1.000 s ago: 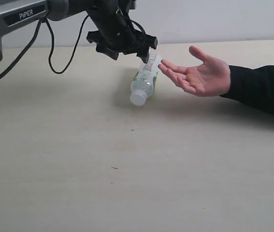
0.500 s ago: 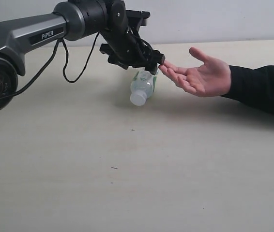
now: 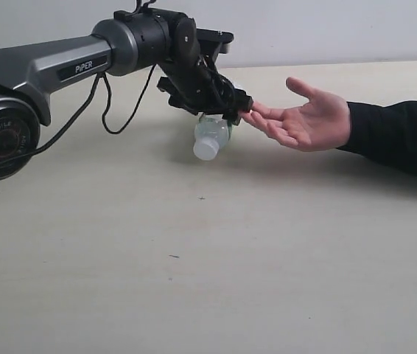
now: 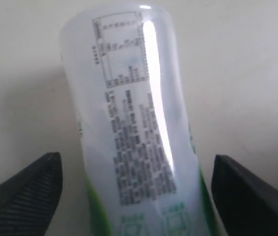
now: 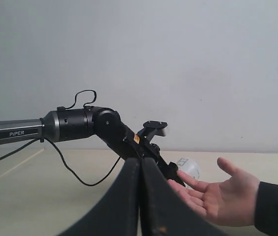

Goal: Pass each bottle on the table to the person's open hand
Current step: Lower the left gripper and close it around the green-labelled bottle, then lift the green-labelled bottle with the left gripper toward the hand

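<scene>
One slim clear bottle (image 3: 210,139) with a green-and-white label and white cap lies on its side on the cream table (image 3: 194,265), cap toward the camera. My left gripper (image 3: 223,109) is low over its far half, open, and its black fingers (image 4: 26,191) stand on either side of the bottle (image 4: 134,128) with gaps showing. The person's open hand (image 3: 308,122) rests palm up just right of the gripper, fingertips almost at it. My right gripper (image 5: 140,161) is shut on nothing, away from the bottle (image 5: 188,167) and looking toward the hand (image 5: 227,199).
The left arm (image 3: 68,63) reaches in from the left with a black cable looping under it. The person's black sleeve (image 3: 400,136) lies along the table's right side. A pale wall stands behind the table.
The left arm has swung right and come down, so the open gripper now straddles the bottle's far half and hides its label. The hand has stayed where it was.
</scene>
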You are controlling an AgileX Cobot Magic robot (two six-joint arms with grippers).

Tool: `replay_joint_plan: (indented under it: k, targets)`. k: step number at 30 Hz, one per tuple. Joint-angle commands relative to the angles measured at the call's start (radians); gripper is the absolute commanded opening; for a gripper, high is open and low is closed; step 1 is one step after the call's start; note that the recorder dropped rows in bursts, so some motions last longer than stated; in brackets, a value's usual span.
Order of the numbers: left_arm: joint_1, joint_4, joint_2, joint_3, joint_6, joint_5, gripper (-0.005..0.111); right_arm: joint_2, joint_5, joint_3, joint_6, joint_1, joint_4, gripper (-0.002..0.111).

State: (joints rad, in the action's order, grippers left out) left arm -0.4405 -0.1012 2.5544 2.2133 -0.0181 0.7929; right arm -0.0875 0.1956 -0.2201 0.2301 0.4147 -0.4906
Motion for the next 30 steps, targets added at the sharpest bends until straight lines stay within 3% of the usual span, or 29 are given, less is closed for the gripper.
replay_joint_plan:
  k: [1, 5, 15, 23, 30]
  targets:
    - [-0.002, -0.006, 0.012, 0.008, 0.002, -0.02, 0.079, 0.005, 0.0, 0.004, 0.001, 0.003, 0.0, 0.0]
    - [-0.002, -0.006, 0.012, 0.008, 0.003, -0.031, 0.067, 0.005, 0.0, 0.004, 0.001, 0.003, 0.0, 0.0]
    - [0.011, -0.004, -0.031, 0.008, 0.003, -0.032, 0.001, 0.005, 0.0, 0.004, 0.001, 0.003, 0.0, 0.0]
    - [0.012, -0.004, -0.121, 0.008, -0.031, -0.003, 0.0, 0.005, 0.0, 0.004, 0.001, 0.003, 0.0, 0.0]
    - [0.012, -0.007, -0.251, 0.008, -0.246, 0.104, 0.0, 0.005, 0.0, 0.004, 0.001, 0.003, 0.0, 0.0]
